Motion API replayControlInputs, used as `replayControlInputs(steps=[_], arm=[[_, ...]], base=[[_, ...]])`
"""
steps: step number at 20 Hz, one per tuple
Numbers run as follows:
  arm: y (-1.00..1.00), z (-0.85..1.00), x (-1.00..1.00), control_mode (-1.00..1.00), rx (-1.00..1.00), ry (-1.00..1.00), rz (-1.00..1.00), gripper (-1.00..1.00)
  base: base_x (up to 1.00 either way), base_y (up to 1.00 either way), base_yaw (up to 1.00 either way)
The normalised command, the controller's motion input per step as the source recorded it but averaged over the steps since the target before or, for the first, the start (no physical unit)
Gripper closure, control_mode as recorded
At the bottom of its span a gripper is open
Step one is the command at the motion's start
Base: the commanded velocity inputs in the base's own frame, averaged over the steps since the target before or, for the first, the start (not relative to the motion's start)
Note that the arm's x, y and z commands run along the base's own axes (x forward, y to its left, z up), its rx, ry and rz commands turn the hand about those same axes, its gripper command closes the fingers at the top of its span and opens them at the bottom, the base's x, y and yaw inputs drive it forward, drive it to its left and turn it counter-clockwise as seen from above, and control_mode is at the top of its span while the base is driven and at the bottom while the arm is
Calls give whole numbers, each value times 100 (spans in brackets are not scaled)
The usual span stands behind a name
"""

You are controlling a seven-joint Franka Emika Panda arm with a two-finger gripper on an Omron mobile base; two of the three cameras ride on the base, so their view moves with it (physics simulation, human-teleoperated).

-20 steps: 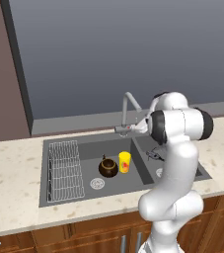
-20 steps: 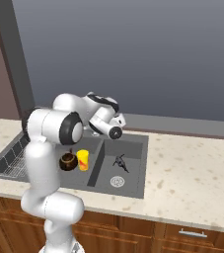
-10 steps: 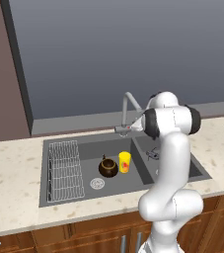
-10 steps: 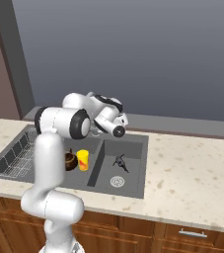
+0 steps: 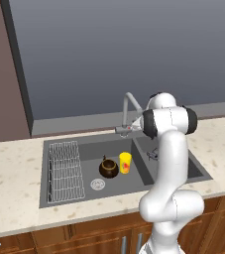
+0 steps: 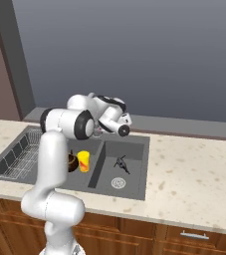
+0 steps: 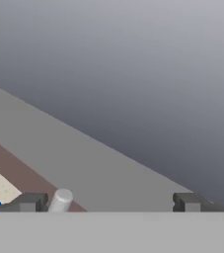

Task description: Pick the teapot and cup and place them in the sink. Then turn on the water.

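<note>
- With teapot [image 5: 108, 167] and cup [image 5: 125, 162] standing side by side, touching or nearly so, in the left basin of the sink [image 5: 72, 201], just the water step judged left
- No stream visible from the faucet [image 5: 130, 106] spout, so tap judged not yet on
- Gripper [image 7: 108, 202] wide open, grasping nothing; fingertips [image 7: 33, 201] spread far apart in the hand view, pointed at the grey wall behind the counter
- Pale rod end [image 7: 61, 198] just beside the left fingertip, possibly the faucet lever, too little shown to be sure
- Hand raised near the faucet base in both base views, close to the neck
- Risk: pushing forward with jaws this wide may slip past the lever or knock the faucet neck instead, swinging the spout off the basin
- Risk: lever lying at the left edge of the jaw gap rather than midway between the tips, so a sideways nudge may miss or push the wrong way
- Risk: elbow hanging over the basin, a low sweep could tip the cup against the teapot
</note>
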Motion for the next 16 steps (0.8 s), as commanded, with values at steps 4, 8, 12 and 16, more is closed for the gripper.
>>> replayControlInputs(steps=[4,8,12,16], arm=[[0,-32,46,-100,0,1,0,-100],[0,-13,15,-100,0,0,0,-100],[0,0,-2,-100,0,0,0,-100],[-54,-14,-18,-100,0,0,-1,-100]], base=[[0,0,0],[0,0,0],[0,0,0],[0,0,0]])
